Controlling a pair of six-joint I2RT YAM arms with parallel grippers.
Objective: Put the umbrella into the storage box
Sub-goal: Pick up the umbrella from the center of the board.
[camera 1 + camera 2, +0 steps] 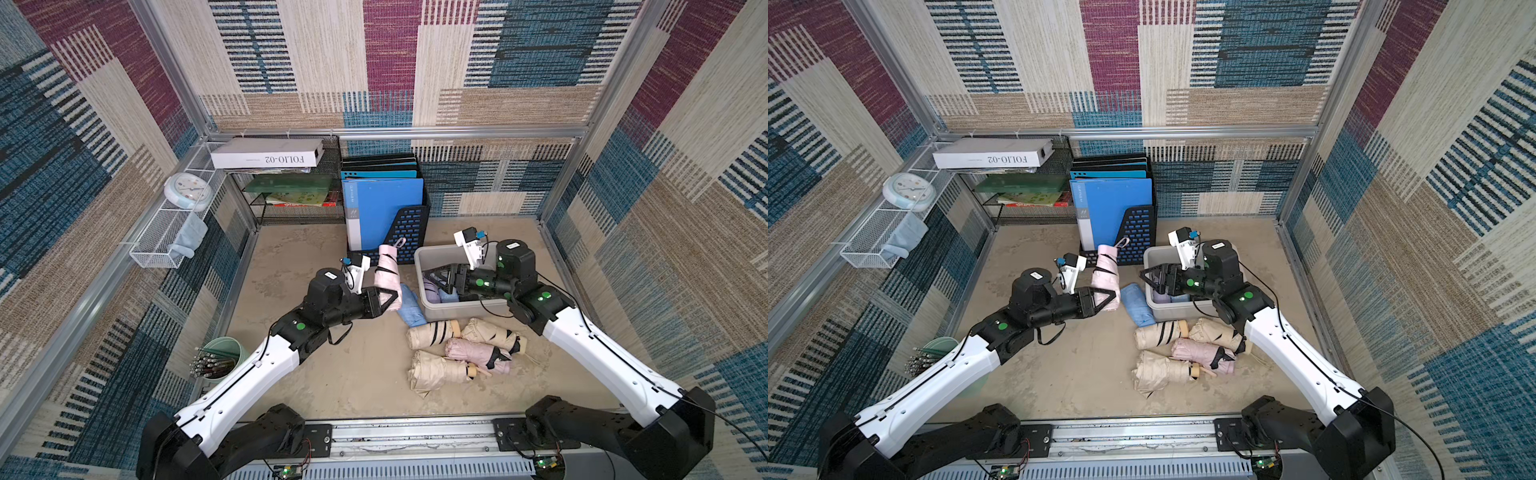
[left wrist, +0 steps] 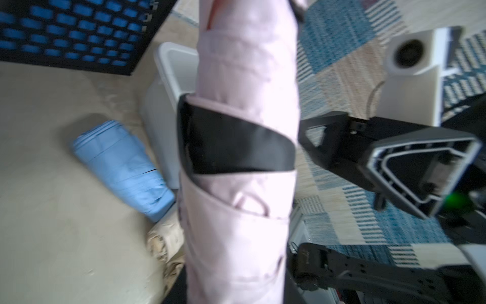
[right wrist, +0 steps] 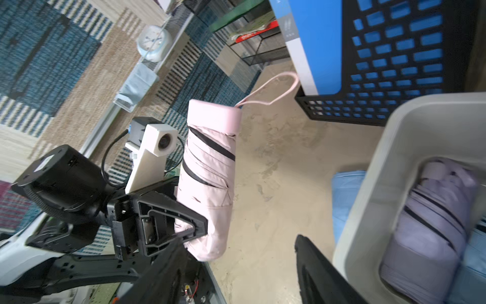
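Noted at left claw (image 1: 392, 297): pinched shut on the lower end of the pink umbrella (image 1: 386, 270), held roughly upright and clear of the counter (image 1: 332, 374). Positioned just left of the storage box (image 1: 457, 311), not yet over it. Wrist loop at the top, close to the black file holder (image 1: 409, 232); cannot tell whether touching.

Noted at right claw (image 1: 430, 281): spread open, nothing gripped, hovering across the box mouth.

Inside the box, per right wrist view: a lilac umbrella (image 3: 434, 223), with something blue alongside. Just beside the box's outer wall, on the counter: a blue umbrella (image 1: 409, 307).

Risks, as judged:
- Low grip on slick fabric, so likely to pivot or slip out during the carry.
- Could snag the loop on the file holder when swinging across.
- Could strike the right claw unless that is cleared from the box first.
- May end up propped on the rim if released while tilted.
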